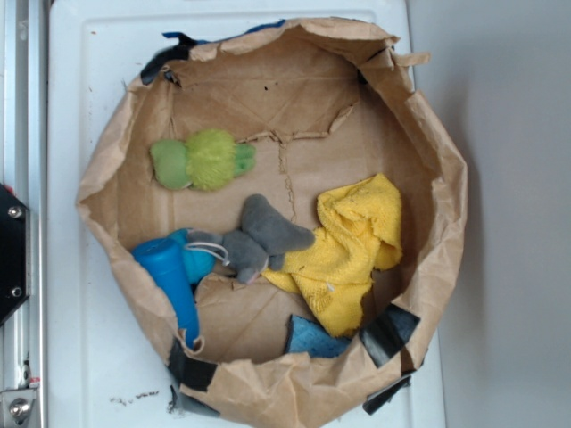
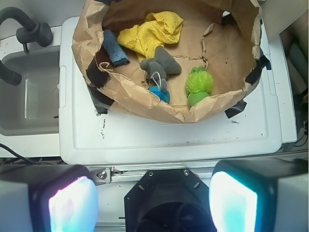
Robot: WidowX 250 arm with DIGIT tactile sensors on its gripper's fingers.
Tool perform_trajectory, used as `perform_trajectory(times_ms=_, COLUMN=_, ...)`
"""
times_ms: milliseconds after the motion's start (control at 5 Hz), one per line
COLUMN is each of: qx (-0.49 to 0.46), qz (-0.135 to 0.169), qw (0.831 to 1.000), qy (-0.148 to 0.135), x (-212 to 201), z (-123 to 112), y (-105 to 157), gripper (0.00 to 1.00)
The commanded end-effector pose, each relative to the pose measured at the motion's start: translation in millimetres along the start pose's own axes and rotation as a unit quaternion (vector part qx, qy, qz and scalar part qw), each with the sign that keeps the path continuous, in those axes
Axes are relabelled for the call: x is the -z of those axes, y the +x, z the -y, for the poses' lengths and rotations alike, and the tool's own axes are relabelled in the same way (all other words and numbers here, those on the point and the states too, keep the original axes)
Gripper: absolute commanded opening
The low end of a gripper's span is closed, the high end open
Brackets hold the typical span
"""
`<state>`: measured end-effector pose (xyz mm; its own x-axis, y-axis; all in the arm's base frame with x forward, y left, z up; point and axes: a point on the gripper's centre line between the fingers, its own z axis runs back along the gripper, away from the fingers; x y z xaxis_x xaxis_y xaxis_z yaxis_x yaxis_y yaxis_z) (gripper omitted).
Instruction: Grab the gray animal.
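White table (image 1: 80,357) holds the paper-walled bin (image 1: 428,134) with the gray animal (image 1: 263,236); hand (image 2: 153,203) spread open, empty.

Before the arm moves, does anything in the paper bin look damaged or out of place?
Yes. The brown paper bin is crumpled, with a torn back wall and black tape patches on its rim. Inside, the gray animal lies partly over the yellow towel and touches the blue cylinder toy. The gripper is outside the bin, open.

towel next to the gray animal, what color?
Yellow. The towel shows best in the exterior view, touching the gray animal.
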<state>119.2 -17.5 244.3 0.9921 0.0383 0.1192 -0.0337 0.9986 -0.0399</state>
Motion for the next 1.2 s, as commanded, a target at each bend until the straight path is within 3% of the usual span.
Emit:
perform_trajectory(times_ms=0, qx=0.000, qz=0.000, qw=1.000, qy=0.000, x=0.0, z=0.0, y=0.0, gripper=1.00)
perform_trajectory(times_ms=200, qx=-0.041, qz=-0.001, qw=0.999, qy=0.004, x=4.8, z=15.2, y=38.9, gripper=1.00)
perform_trajectory(times_ms=600, qx=-0.109, qz=-0.008, qw=0.994, qy=0.004, x=23.3, z=9.8, y=92.1, gripper=1.00)
perform_trajectory(times_ms=1000, qx=-0.170, qz=0.009, qw=0.985, qy=-0.003, x=64.1, z=-16.9, y=105.6, gripper=1.00)
